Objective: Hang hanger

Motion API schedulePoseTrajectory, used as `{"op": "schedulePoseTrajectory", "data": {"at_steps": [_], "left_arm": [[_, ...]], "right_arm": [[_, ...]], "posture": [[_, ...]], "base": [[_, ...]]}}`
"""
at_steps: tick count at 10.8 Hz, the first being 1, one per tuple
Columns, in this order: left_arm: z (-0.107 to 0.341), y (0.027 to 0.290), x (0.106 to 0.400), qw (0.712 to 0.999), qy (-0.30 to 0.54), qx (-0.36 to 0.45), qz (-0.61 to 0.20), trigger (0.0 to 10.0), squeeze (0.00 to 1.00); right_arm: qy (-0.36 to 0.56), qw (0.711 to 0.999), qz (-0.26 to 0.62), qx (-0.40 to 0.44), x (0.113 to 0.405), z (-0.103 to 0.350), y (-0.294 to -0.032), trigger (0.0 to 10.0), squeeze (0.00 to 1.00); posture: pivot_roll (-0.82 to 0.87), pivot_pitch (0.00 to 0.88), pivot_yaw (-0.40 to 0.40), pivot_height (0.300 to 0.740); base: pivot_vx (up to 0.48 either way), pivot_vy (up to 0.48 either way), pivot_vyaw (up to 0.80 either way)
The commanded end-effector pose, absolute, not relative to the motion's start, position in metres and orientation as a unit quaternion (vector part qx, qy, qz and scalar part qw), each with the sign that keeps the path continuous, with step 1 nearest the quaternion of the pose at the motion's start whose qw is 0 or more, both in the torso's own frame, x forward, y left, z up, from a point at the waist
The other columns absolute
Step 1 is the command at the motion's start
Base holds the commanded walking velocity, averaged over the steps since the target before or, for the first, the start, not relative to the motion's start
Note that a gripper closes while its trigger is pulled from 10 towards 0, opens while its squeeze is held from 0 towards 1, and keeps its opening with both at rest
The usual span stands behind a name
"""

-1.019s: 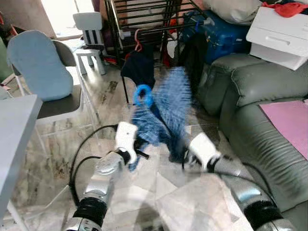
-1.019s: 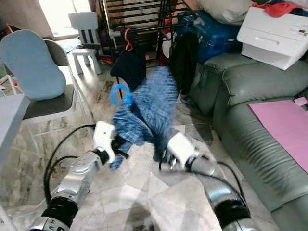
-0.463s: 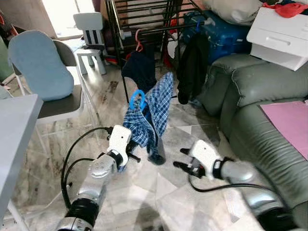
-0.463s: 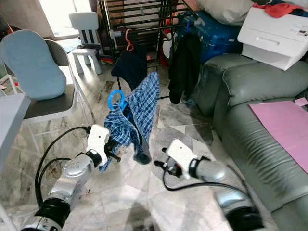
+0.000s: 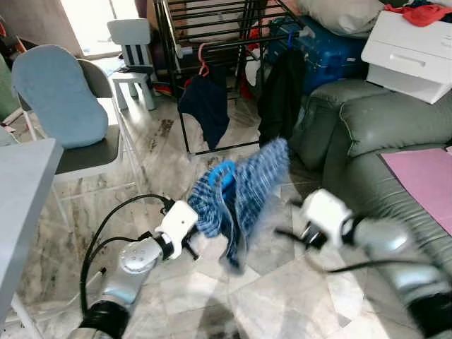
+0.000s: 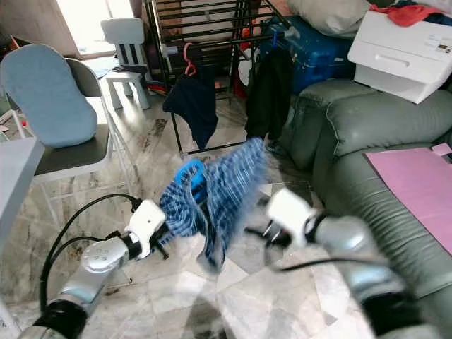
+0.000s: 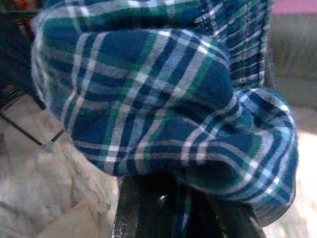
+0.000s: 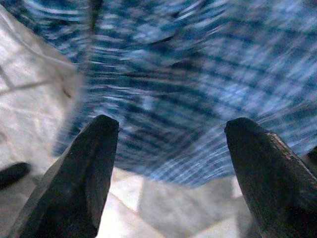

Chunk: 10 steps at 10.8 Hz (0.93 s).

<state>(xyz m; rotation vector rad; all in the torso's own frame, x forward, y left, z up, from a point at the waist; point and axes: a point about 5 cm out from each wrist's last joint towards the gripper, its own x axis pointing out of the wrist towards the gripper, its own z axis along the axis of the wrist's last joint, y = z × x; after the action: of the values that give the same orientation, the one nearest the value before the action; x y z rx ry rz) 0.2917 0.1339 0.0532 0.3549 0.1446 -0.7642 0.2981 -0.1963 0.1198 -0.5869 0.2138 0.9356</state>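
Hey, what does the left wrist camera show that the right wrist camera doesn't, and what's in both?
Left wrist view: the plaid shirt bunched sharp and close over the left claw, with a dark drying rack leg behind. Right wrist view: the right claw with fingers spread wide, nothing between them, and the shirt blurred beyond. Both share the shirt and the marble floor.
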Motion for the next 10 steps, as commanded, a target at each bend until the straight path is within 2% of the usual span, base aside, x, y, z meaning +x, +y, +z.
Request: {"op": "schedulePoseTrajectory", "data": {"at_steps": [1, 2, 4, 6, 7, 8, 9, 10], "left_arm": [[0.054, 0.134, 0.291, 0.900, 0.066, 0.189, -0.388, 0.0, 0.00], [0.052, 0.133, 0.288, 0.890, 0.069, 0.202, -0.404, 0.0, 0.00], [0.049, 0.124, 0.284, 0.871, 0.071, 0.210, -0.438, 0.0, 0.00], [0.050, 0.114, 0.280, 0.857, 0.064, 0.199, -0.471, 0.0, 0.00], [0.051, 0.111, 0.276, 0.844, 0.058, 0.202, -0.493, 0.0, 0.00], [0.053, 0.110, 0.275, 0.838, 0.052, 0.208, -0.502, 0.0, 0.00], [0.055, 0.108, 0.273, 0.830, 0.045, 0.213, -0.514, 0.0, 0.00], [0.056, 0.105, 0.270, 0.819, 0.039, 0.220, -0.529, 0.0, 0.00]], "right_arm": [[0.085, 0.842, 0.449, -0.287, 0.301, 0.131, -0.197, 10.0, 1.00], [0.085, 0.833, 0.460, -0.296, 0.300, 0.134, -0.198, 10.0, 1.00], [0.042, 0.833, 0.456, -0.309, 0.308, 0.151, -0.195, 10.0, 1.00], [0.050, 0.815, 0.478, -0.324, 0.311, 0.155, -0.196, 10.0, 1.00], [0.067, 0.799, 0.494, -0.335, 0.312, 0.155, -0.202, 10.0, 0.76], [0.085, 0.786, 0.508, -0.342, 0.313, 0.154, -0.206, 10.0, 0.19], [0.104, 0.767, 0.521, -0.360, 0.314, 0.151, -0.210, 10.0, 0.00], [0.120, 0.746, 0.530, -0.386, 0.315, 0.148, -0.213, 10.0, 0.00]], "posture": [[-0.15, 0.000, 0.047, 0.740], [-0.15, 0.000, 0.047, 0.740], [-0.15, 0.000, 0.049, 0.740], [-0.15, 0.000, 0.051, 0.740], [-0.14, 0.000, 0.051, 0.740], [-0.14, 0.000, 0.050, 0.740], [-0.14, 0.000, 0.048, 0.740], [-0.14, 0.000, 0.045, 0.740]], "base": [[0.000, 0.000, 0.00], [0.000, 0.000, 0.00], [0.000, 0.000, 0.00], [0.000, 0.000, 0.00], [0.000, 0.000, 0.00], [0.000, 0.000, 0.00], [0.000, 0.000, 0.00], [0.000, 0.000, 0.00]]}}
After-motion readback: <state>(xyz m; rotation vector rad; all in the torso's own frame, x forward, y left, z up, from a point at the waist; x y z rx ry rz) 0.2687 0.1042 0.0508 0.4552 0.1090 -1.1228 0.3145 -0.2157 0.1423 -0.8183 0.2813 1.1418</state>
